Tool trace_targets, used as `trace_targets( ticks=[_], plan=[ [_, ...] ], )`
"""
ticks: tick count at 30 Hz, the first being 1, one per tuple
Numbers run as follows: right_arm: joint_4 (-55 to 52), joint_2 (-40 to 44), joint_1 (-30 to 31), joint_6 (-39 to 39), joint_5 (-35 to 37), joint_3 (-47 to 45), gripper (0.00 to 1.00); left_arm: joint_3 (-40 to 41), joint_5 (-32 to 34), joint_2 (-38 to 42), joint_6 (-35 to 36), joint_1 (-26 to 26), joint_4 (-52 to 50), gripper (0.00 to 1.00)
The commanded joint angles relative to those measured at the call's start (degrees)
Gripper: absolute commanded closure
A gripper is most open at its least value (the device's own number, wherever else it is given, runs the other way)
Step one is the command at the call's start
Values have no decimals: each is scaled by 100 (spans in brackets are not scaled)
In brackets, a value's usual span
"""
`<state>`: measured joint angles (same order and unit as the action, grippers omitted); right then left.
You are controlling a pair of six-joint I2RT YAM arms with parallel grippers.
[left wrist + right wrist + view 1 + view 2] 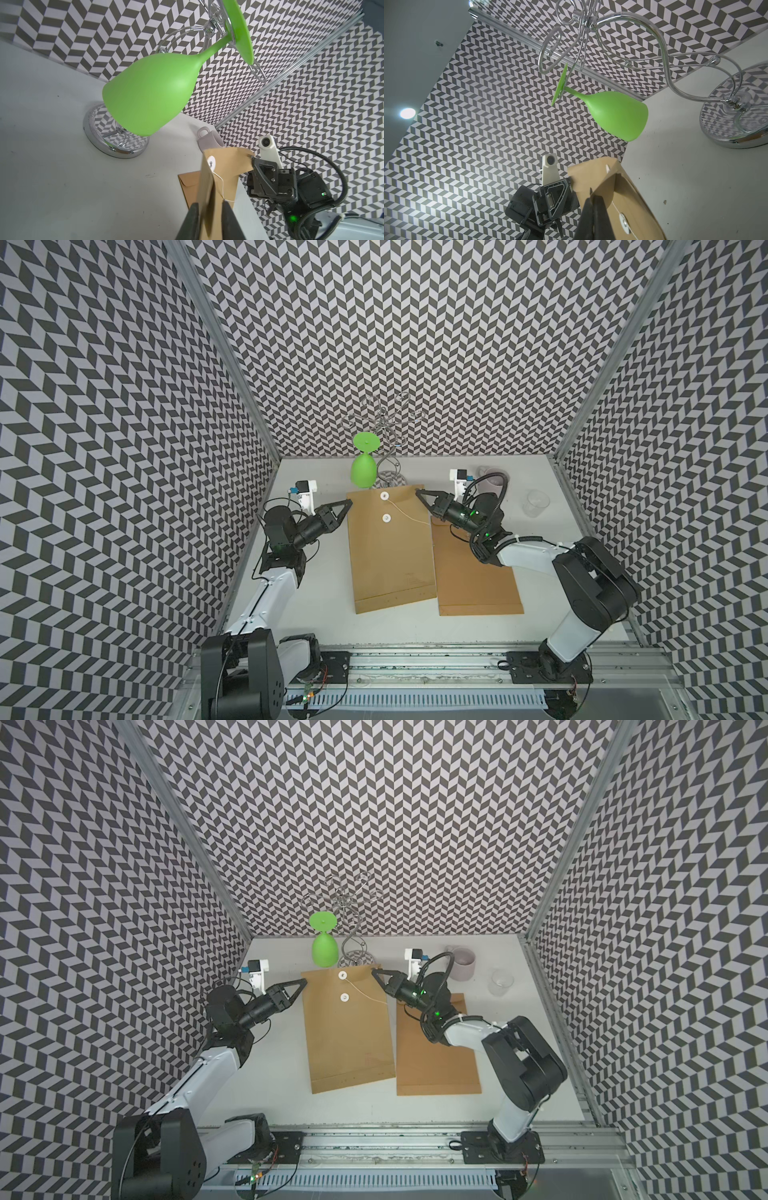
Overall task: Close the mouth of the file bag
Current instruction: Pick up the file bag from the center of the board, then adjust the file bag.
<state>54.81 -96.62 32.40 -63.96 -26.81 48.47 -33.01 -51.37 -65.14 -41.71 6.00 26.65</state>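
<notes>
The file bag (pixel 390 556) lies mid-way across the bench (pixel 316 626), mouth toward 12 o'clock, with the left jaws closing on its 10 o'clock corner and the right jaws clenched on its 2 o'clock corner.

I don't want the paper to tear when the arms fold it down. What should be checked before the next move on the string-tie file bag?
1. Left gripper pinches a corner of the flap: not yet, it is still closing.
2. Right gripper pinches the other corner: ok.
3. Flap flat over the mouth of the file bag: not ok, it stands raised.
4. String wound round the lower button: not ok, it lies loose.
5. Green glass apart from the flap: ok.
</notes>
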Motion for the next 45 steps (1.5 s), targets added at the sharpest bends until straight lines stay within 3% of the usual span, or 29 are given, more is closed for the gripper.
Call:
trace_targets(
  ticks=[1, 5, 6, 11, 16, 18, 20, 28, 33, 38, 45],
  plan=[
    [191, 341, 1, 115, -267, 34, 100, -294, -3, 111, 396, -33, -167, 84],
    [33, 567, -74, 266, -398, -72, 100, -450, 83, 112, 660, -12, -515, 96],
    [-19, 612, -124, 323, -510, -80, 96, -466, 3, 111, 599, -2, -451, 100],
    [-507, 933, -621, 751, -1103, -149, 62, -938, -504, 107, -23, -30, -181, 100],
    [-2325, 1515, -885, 2442, -1126, 250, 30, -1653, -766, 89, 233, -343, -796, 100],
    [-2895, 1592, -885, 3069, -955, 557, 20, -1848, -877, 80, 324, -450, -960, 100],
    [-2993, 1594, -927, 3338, -1000, 717, 17, -2047, -989, 61, 384, -571, -1088, 100],
    [-3173, 1629, -1180, 4064, -1871, 1258, 16, -2901, -1194, -12, 892, -1104, -1852, 100],
    [-2331, 1663, -1435, 3509, -2879, 1112, 19, -3488, -1269, -59, 1150, -1314, -2221, 100],
    [-1508, 1716, -1486, 2759, -3586, 1124, 35, -3904, -1139, -191, 1315, -1410, -2446, 100],
    [-1240, 1788, -1479, 2178, -3885, 1369, 70, -4191, -1146, -234, 1212, -1444, -2350, 100]
  ],
)
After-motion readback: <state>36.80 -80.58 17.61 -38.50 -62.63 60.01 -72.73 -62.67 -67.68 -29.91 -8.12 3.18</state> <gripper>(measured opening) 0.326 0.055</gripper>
